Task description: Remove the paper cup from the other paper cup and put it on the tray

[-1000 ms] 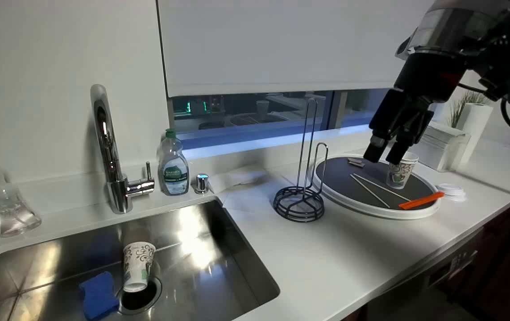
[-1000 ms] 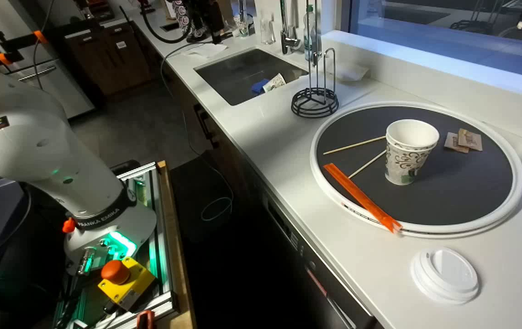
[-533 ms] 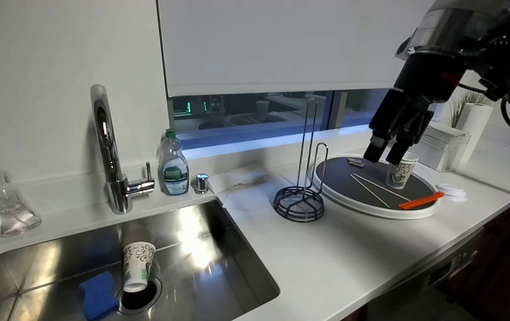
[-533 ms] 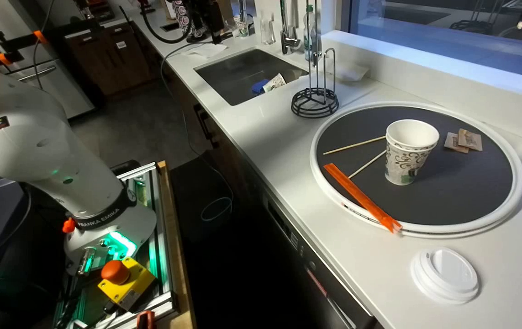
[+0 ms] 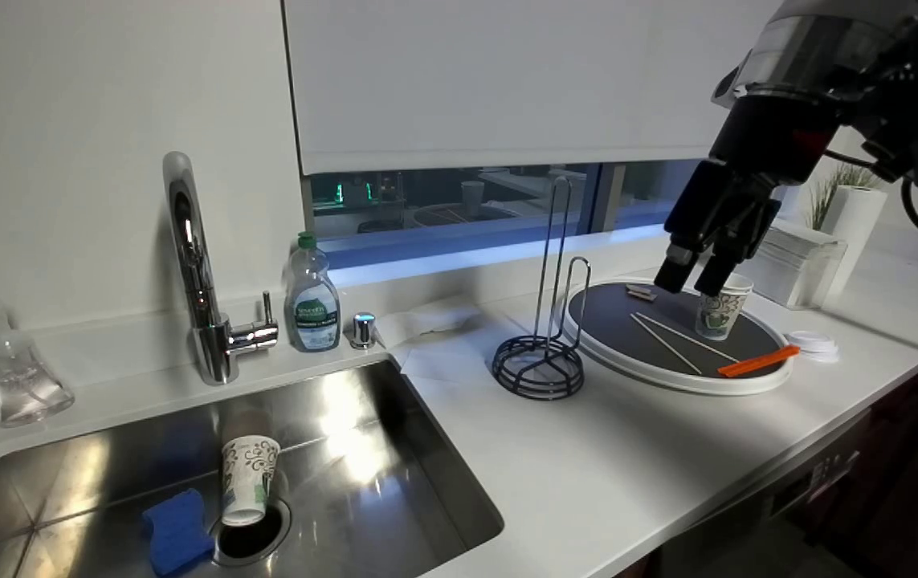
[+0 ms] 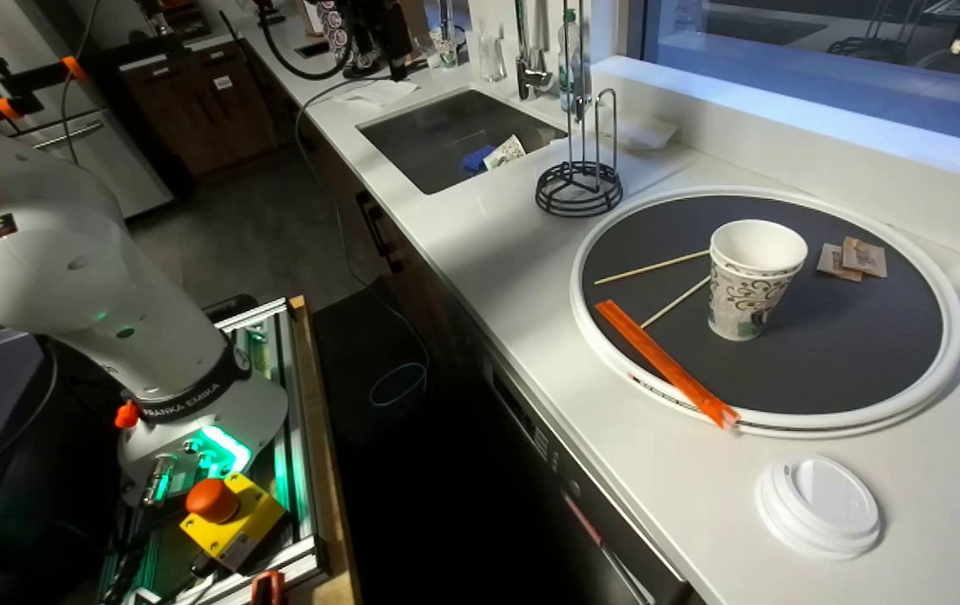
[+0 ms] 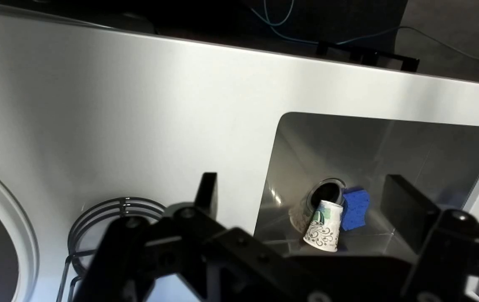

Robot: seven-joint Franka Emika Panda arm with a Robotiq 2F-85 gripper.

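Note:
Two patterned white paper cups (image 6: 750, 294) stand upright, one nested inside the other, on the dark grey tray (image 6: 866, 361) with a pale rim. The nested cups (image 5: 720, 315) and tray (image 5: 605, 321) also show in the other picture of the counter. My gripper (image 5: 693, 277) hangs above the counter in an exterior view, its fingers only overlapping the cups' rim in the picture. In the wrist view my gripper (image 7: 302, 193) is wide open and empty, facing the sink; only the tray's edge (image 7: 17, 209) shows there.
Another paper cup (image 5: 250, 482) lies in the sink beside a blue sponge (image 5: 177, 531). A black wire stand (image 5: 539, 369) stands between sink and tray. An orange packet (image 6: 664, 363), thin sticks (image 6: 652, 267) and small packets (image 6: 853, 259) lie on the tray. White lids (image 6: 817, 506) sit beside it.

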